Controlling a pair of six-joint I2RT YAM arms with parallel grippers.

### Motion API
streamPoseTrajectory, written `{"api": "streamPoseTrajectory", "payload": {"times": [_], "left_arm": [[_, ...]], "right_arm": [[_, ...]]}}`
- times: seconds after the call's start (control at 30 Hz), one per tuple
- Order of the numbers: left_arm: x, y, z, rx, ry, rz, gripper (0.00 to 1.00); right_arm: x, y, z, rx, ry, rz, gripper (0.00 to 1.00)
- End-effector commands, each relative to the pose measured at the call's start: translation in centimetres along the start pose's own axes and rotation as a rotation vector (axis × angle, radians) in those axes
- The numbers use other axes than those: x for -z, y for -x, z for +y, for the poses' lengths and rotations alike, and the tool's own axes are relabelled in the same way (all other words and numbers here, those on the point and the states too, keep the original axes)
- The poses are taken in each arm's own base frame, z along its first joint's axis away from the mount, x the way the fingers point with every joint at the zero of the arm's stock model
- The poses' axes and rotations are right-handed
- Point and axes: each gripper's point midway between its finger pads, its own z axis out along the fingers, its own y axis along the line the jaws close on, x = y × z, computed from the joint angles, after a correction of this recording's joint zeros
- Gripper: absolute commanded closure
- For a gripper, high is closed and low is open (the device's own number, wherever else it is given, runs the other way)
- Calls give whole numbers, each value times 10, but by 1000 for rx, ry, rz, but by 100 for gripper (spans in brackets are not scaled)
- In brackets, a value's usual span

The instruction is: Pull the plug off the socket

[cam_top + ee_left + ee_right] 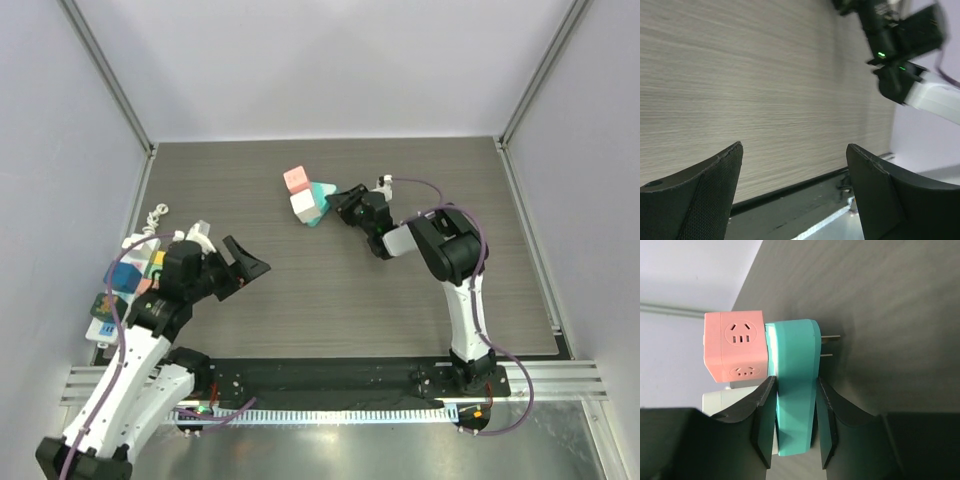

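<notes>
- Top view: dark wood-grain table (pixel 330 300), pale walls (pixel 300 70) on three sides. The pink socket cube (pixel 296 179), white cube (pixel 304 205) and teal plug (pixel 322 195) are clustered at the far middle. The right gripper (pixel 338 203) meets the plug. The left gripper (pixel 252 272) hangs at the near left.
- Left wrist: fingers spread wide over bare table, nothing between them.
- Right wrist: jaws clamped on the teal plug's sides. The plug sits flush against the pink socket cube, with two metal prongs (pixel 830 336) sticking out free.
</notes>
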Motion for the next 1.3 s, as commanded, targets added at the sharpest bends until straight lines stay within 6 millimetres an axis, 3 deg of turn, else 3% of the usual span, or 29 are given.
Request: {"api": "streamPoseTrajectory", "payload": {"times": [0.0, 0.07, 0.1, 0.17, 0.2, 0.27, 0.3, 0.37, 0.4, 0.43, 0.5, 0.57, 0.63, 0.77, 1.03, 1.27], "left_arm": [[-10, 2, -7, -94, 16, 4, 15], [-16, 5, -12, -144, 49, -19, 16], [-24, -5, -14, -181, 67, 7, 17], [-34, 3, -23, -214, 90, -53, 17], [-46, -8, -25, -243, 109, -17, 17], [-55, -3, -37, -269, 122, -44, 16], [-68, -10, -34, -296, 161, -15, 15], [-85, 4, -46, -296, 197, -64, 13], [-86, 6, -49, -288, 185, -74, 12], [-97, 6, -51, -283, 202, -70, 11], [-107, 10, -55, -263, 214, -86, 10], [-121, 14, -56, -255, 250, -96, 7], [-128, 17, -60, -240, 277, -91, 3], [-151, 11, -57, -227, 322, -63, 2], [-157, 3, -32, -104, 414, -88, 4], [-170, 2, -29, -93, 406, -103, 6]], "right_arm": [[35, 5, 42, 55, 139, -35, 99], [49, 2, 46, 63, 167, -38, 99], [59, -8, 33, 67, 146, -20, 99], [70, -14, 33, 64, 172, -29, 99], [76, -17, 28, 55, 162, -21, 99], [83, -17, 37, 11, 188, -5, 99], [91, -14, 49, 14, 214, -11, 99], [102, -23, 57, 71, 217, 23, 99], [104, -25, 50, 96, 204, 27, 99], [109, -21, 60, 115, 230, -23, 99], [116, -19, 51, 185, 222, -82, 99], [116, -21, 46, 119, 229, -58, 99], [120, -25, 58, 92, 292, -38, 99], [118, -37, 47, 36, 280, 4, 99], [124, -36, 47, 60, 292, -2, 99], [125, -33, 52, 79, 302, -9, 97]]}}
